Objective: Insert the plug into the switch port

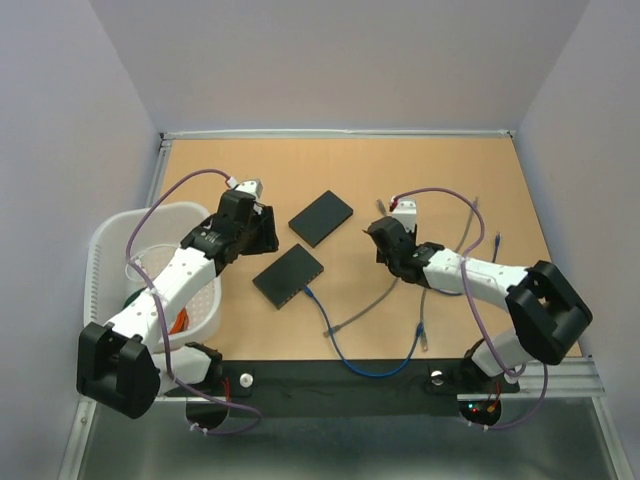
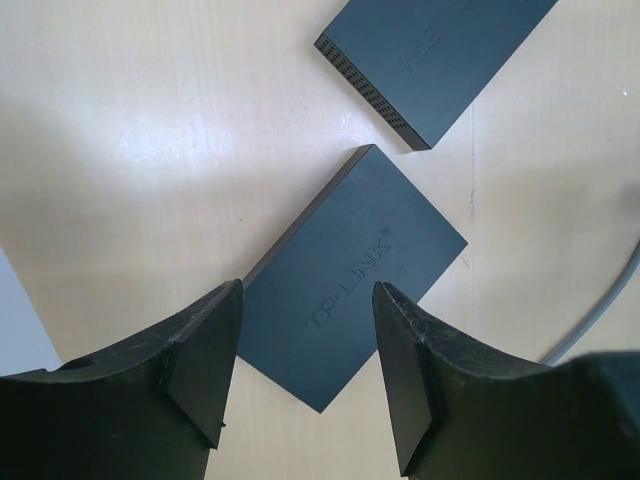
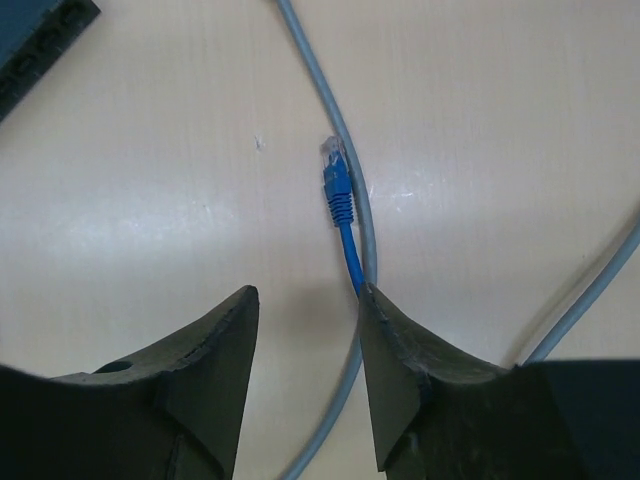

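A blue plug [image 3: 336, 180] with a clear tip lies on the wooden table, its blue cable running down under the tip of one of my right fingers [image 3: 400, 350]. My right gripper [image 3: 307, 300] hovers just short of the plug, open, with bare table and a grey cable between the fingers. Two black switches [image 1: 320, 217] [image 1: 288, 276] lie mid-table. My left gripper [image 2: 305, 390] stands open above the near corner of a TP-LINK switch [image 2: 355, 265], gripping nothing. The second switch [image 2: 440, 60] lies beyond it. From above, the left gripper [image 1: 262, 228] and right gripper [image 1: 380, 238] flank the switches.
A grey cable [image 3: 365, 225] runs alongside the blue plug and curves off left. A blue cable [image 1: 350, 362] loops near the front edge, one end by the nearer switch. A white basket [image 1: 110, 250] stands at the left. Another blue plug [image 1: 497, 240] lies at the right.
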Action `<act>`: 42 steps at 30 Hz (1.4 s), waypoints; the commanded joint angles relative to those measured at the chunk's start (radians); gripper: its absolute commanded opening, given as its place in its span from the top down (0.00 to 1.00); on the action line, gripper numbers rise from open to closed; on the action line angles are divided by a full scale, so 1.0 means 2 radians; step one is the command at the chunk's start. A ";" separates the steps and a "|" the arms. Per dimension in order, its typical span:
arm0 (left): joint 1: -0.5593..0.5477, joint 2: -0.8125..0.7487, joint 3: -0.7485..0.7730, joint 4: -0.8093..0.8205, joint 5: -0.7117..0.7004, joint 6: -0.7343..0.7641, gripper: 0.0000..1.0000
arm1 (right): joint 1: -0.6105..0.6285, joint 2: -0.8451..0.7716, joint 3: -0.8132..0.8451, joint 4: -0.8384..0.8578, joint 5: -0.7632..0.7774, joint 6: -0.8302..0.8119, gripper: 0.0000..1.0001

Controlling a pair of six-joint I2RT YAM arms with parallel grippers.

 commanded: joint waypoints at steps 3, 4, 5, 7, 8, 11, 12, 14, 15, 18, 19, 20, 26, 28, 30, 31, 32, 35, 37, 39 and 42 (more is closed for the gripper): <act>0.000 -0.046 -0.020 0.036 0.016 0.021 0.34 | -0.022 0.038 0.038 -0.012 -0.006 -0.017 0.54; 0.000 -0.048 -0.023 0.039 0.019 0.024 0.34 | -0.025 0.042 0.042 -0.011 -0.011 -0.018 0.55; 0.000 -0.052 -0.024 0.043 0.025 0.028 0.34 | -0.028 0.047 0.043 -0.012 -0.011 -0.019 0.56; 0.000 -0.053 -0.026 0.045 0.025 0.028 0.34 | -0.030 0.060 0.046 -0.012 -0.016 -0.018 0.57; 0.000 -0.050 -0.026 0.046 0.026 0.028 0.34 | -0.032 0.064 0.047 -0.012 -0.015 -0.017 0.57; 0.000 -0.045 -0.026 0.046 0.028 0.028 0.34 | -0.033 0.077 0.049 -0.012 -0.018 -0.014 0.60; 0.000 -0.044 -0.026 0.046 0.029 0.030 0.34 | -0.034 0.082 0.049 -0.012 -0.018 -0.014 0.60; 0.000 -0.040 -0.027 0.046 0.028 0.028 0.34 | -0.035 0.090 0.049 -0.012 -0.020 -0.013 0.62; 0.001 -0.040 -0.026 0.047 0.028 0.029 0.34 | -0.036 0.092 0.049 -0.011 -0.020 -0.012 0.62; 0.000 -0.041 -0.028 0.047 0.028 0.028 0.34 | -0.037 0.098 0.050 -0.011 -0.021 -0.011 0.65; 0.000 -0.041 -0.027 0.047 0.027 0.028 0.34 | -0.038 0.099 0.049 -0.012 -0.020 -0.010 0.66; 0.000 -0.042 -0.028 0.048 0.026 0.029 0.34 | -0.039 0.100 0.049 -0.012 -0.015 -0.010 0.66; 0.000 -0.042 -0.028 0.047 0.025 0.027 0.34 | -0.047 0.101 0.040 -0.012 -0.017 -0.008 0.69; 0.000 -0.042 -0.029 0.047 0.025 0.026 0.34 | -0.049 0.101 0.038 -0.012 -0.015 -0.008 0.69; 0.000 -0.042 -0.029 0.047 0.024 0.026 0.34 | -0.052 0.100 0.035 -0.012 -0.018 -0.007 0.69; 0.000 -0.042 -0.030 0.047 0.023 0.026 0.34 | -0.053 0.100 0.034 -0.011 -0.019 -0.007 0.69; 0.000 -0.043 -0.029 0.047 0.023 0.025 0.34 | -0.054 0.101 0.034 -0.012 -0.020 -0.006 0.69; 0.000 -0.043 -0.030 0.048 0.022 0.024 0.34 | -0.056 0.101 0.034 -0.011 -0.027 -0.006 0.74; 0.000 -0.040 -0.029 0.048 0.022 0.024 0.34 | -0.056 0.103 0.033 -0.011 -0.030 -0.006 0.78; 0.000 -0.040 -0.029 0.047 0.022 0.024 0.34 | -0.056 0.106 0.033 -0.011 -0.035 -0.005 0.80; 0.000 -0.038 -0.030 0.048 0.020 0.024 0.34 | -0.055 0.106 0.030 -0.010 -0.039 -0.002 0.89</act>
